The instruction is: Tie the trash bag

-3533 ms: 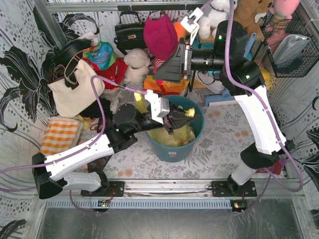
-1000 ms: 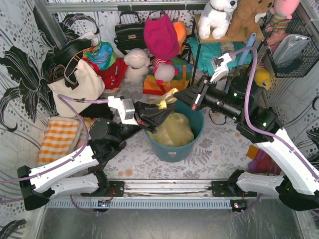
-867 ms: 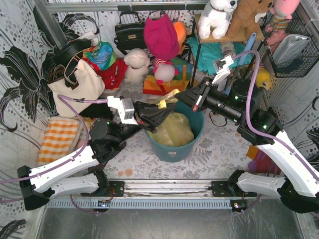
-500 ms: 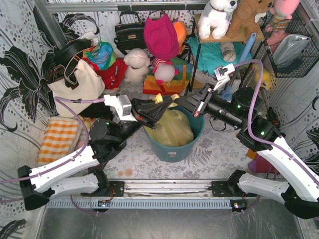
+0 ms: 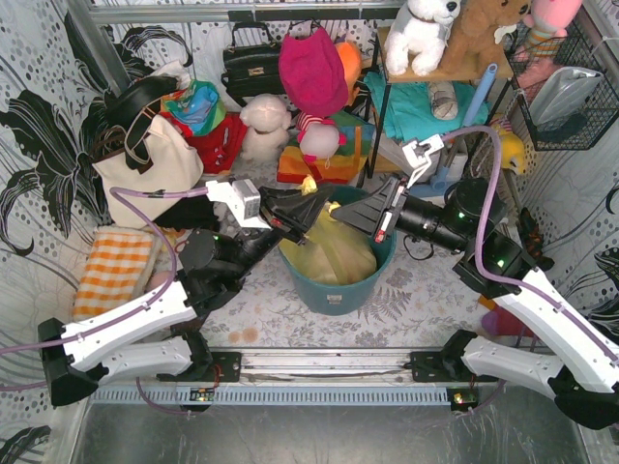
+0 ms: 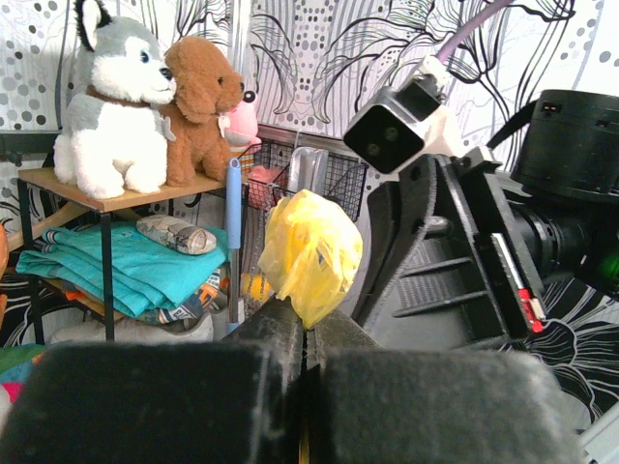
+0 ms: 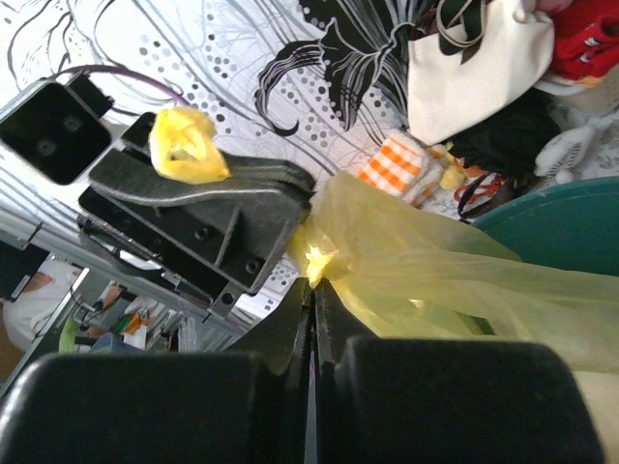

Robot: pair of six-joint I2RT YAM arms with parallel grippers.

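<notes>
The left gripper (image 5: 309, 205) and right gripper (image 5: 339, 217) are each pinching, jaws fully closed, a tuft of the thin translucent yellow-green plastic trash bag (image 5: 334, 253), which is sitting in the round teal plastic bin (image 5: 334, 295).

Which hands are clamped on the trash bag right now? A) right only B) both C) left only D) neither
B: the left hand is shut on a yellow tuft of the trash bag, and the right hand is shut on another stretched flap of it.

The floral table (image 5: 406, 302) carries a teal bin (image 5: 338, 292) and checked cloth (image 5: 116, 266).
</notes>
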